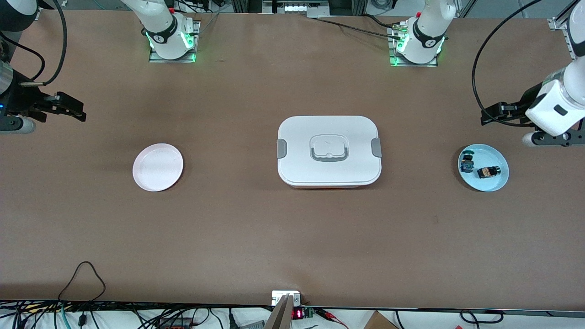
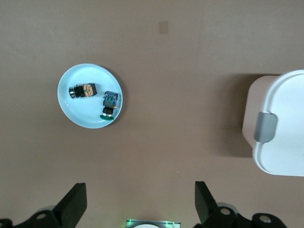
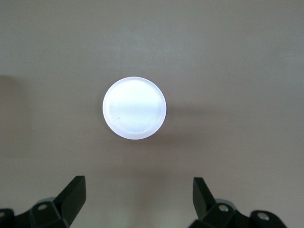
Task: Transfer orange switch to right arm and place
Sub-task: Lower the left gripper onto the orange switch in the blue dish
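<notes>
Round glossy plates flanking a smooth lidded box.
Orange switch (image 1: 488, 172) is lying on the blue plate (image 1: 498, 183); left gripper (image 2: 140, 202) and right gripper (image 3: 138, 198) are hovering spread wide, empty.

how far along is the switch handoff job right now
Nothing looks done yet. The orange switch lies on the blue plate beside the blue switch. Left gripper and right gripper are both open and empty. Pickup, handoff and placing, perhaps on the white plate, remain.
</notes>
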`<state>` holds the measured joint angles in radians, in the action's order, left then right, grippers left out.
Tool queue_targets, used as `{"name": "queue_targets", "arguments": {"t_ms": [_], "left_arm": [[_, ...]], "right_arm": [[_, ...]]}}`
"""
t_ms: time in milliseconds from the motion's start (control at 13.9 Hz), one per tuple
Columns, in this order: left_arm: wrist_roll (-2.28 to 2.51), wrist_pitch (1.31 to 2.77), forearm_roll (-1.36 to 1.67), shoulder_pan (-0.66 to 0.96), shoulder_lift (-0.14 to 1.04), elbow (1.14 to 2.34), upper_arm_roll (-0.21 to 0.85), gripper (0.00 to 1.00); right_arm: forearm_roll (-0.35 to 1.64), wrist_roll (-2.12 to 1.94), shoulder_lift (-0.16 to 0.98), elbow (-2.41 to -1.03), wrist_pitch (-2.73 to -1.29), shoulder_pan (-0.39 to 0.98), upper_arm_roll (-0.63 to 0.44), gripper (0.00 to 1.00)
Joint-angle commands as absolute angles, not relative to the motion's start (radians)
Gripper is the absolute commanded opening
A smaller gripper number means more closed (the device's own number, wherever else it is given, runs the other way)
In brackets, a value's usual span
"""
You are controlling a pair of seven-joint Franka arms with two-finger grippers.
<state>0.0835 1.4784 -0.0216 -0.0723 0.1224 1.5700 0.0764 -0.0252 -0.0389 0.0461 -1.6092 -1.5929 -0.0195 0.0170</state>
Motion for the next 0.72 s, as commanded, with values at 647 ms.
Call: {"name": "queue_targets", "arguments": {"t_ms": [647], "left_arm": [[0.046,1.975,-0.109,-0.299,0.324,1.822,0.075,1.00]], "right_arm": [[-0.011,-0.025,0.037,-1.615,-1.586,-0.029,0.018,1.00]]}}
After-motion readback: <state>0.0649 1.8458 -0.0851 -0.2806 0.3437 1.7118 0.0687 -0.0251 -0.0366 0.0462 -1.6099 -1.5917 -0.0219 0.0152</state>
